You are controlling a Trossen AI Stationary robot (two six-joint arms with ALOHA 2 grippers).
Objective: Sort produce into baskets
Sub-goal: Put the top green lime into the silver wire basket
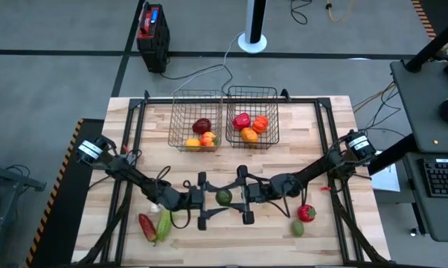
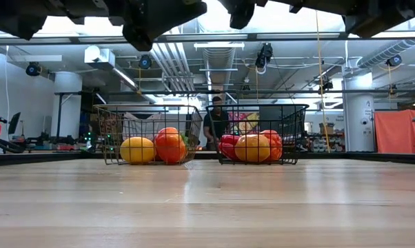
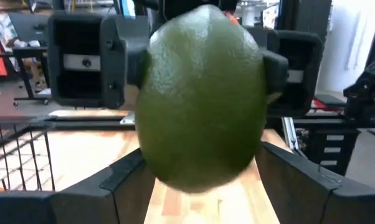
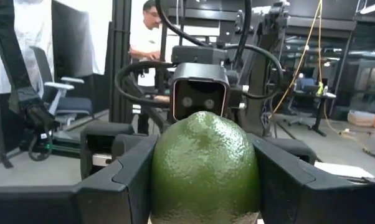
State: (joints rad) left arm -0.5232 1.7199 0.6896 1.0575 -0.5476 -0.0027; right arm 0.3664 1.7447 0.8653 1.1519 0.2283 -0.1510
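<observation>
Lime [image 4: 205, 168] fills both wrist views, held mid-air between the two arms over the near middle of the counter [image 1: 313, 126]. Right pincer [image 4: 205, 186] is clamped on it, fingers [image 4: 287, 180] pressed to both flanks. Left pincer [image 3: 200, 180] faces it from the other side with fingers [image 3: 299, 180] spread just clear of the fruit, gripping nothing. From above, the lime shows as a green ball between the two wrists, well short of the baskets. Left basket [image 1: 196, 123] holds a dark red piece, an orange-red one and a yellow one; right basket [image 1: 252, 117] holds a red pepper and two orange pieces. Still loose on the counter: red chilli [image 1: 146, 225] and long green one [image 1: 164, 225] touching near the left front, red pepper [image 1: 306, 214] and small green piece [image 1: 298, 228] near the right front. Reads as a handover still under way, lime then due for a basket. Risks: round, smooth skin held on two narrow flanks, so a quick swing could roll it out and drop it among the loose pieces; left pincer sits so close that any sideways pull by either arm could clip the fruit or lock fingers; a low carry could catch the basket rim. Which basket it belongs in, cannot tell.
</observation>
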